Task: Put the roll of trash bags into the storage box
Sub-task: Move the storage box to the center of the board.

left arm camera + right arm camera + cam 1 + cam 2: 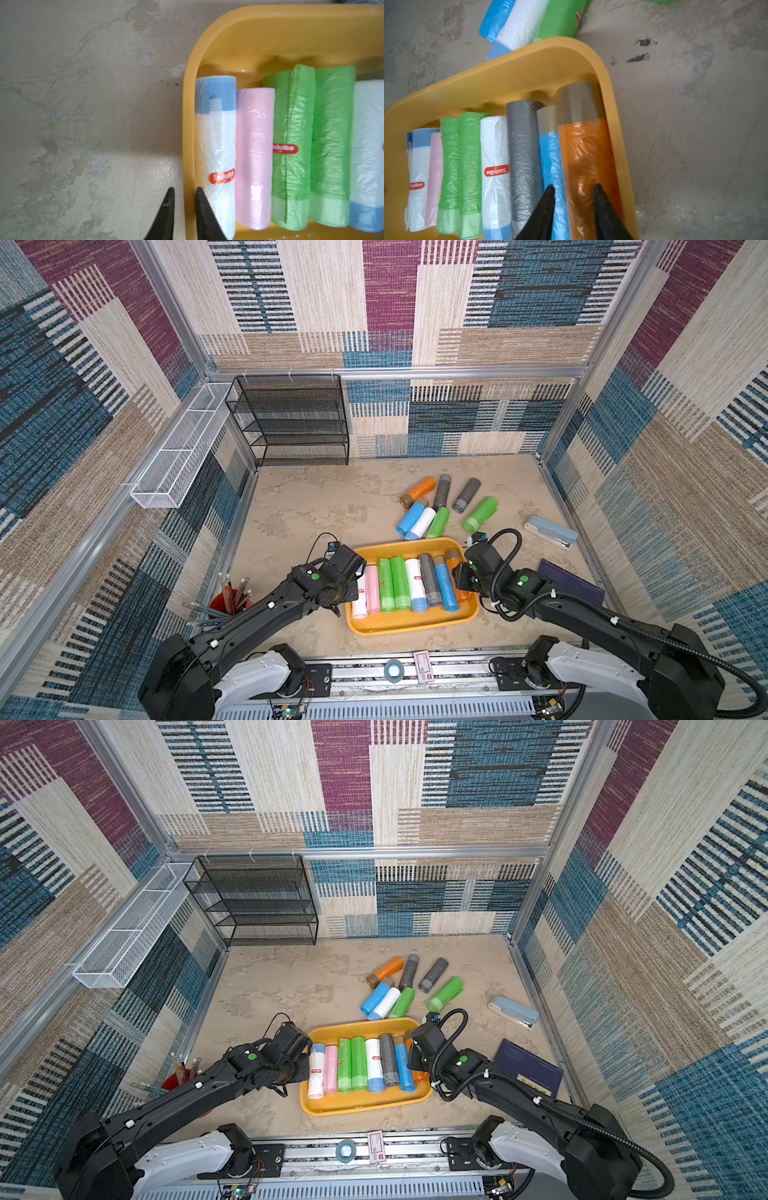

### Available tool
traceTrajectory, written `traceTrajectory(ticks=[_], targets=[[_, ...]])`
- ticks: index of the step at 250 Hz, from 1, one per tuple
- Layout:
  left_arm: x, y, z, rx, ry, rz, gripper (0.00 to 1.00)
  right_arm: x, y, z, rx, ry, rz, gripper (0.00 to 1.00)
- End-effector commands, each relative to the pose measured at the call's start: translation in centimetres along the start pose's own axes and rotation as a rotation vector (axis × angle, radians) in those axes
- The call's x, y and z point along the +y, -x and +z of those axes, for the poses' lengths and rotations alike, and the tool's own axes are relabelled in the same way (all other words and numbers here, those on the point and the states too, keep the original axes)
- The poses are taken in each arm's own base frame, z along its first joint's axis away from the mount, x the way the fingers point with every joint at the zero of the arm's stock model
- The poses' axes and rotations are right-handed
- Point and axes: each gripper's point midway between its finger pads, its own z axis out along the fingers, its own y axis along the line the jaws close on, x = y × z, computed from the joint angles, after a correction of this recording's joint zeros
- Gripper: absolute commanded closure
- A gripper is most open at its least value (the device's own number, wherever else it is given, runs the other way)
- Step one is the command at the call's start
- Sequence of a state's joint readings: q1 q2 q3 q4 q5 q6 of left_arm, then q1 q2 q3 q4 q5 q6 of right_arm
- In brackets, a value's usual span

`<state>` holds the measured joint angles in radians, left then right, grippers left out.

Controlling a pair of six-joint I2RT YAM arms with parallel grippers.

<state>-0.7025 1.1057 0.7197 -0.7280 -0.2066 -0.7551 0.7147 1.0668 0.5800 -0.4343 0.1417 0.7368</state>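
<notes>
One yellow-orange storage box (411, 624) holds eight rolls (415, 585) side by side; seven loose rolls (442, 506) lie beyond its far rim; the orange roll of trash bags (587, 149) rests inside, against its right wall; the right gripper (574, 186) hangs over that roll, jaws drawn narrow; the left gripper (185, 189) hangs over the box's left rim.

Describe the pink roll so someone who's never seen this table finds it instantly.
Find the yellow-orange tray at the table's near edge, holding eight rolls side by side. The pink roll lies second from the tray's left end, between a blue-banded white roll and a green roll. It is the only pink roll on the table.
</notes>
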Motion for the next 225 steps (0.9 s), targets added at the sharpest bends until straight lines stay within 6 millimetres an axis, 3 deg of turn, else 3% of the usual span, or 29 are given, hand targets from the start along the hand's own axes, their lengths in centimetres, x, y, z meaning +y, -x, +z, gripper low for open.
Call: traceTrajectory(ticks=[1, 145, 225], targets=[[0.5, 0.2, -0.3, -0.01, 0.028, 0.009, 0.79, -0.2, -0.4, 0.4, 0.009, -0.008, 0.02, 0.66], [0.4, 0.5, -0.4, -0.01, 0.026, 0.02, 0.79, 0.4, -0.9, 1.9, 0.04, 0.012, 0.016, 0.65], [0.0, 1.4, -0.5, -0.032, 0.032, 0.03, 0.8, -0.3, -1.6, 2.5, 0.082, -0.039, 0.015, 0.66]])
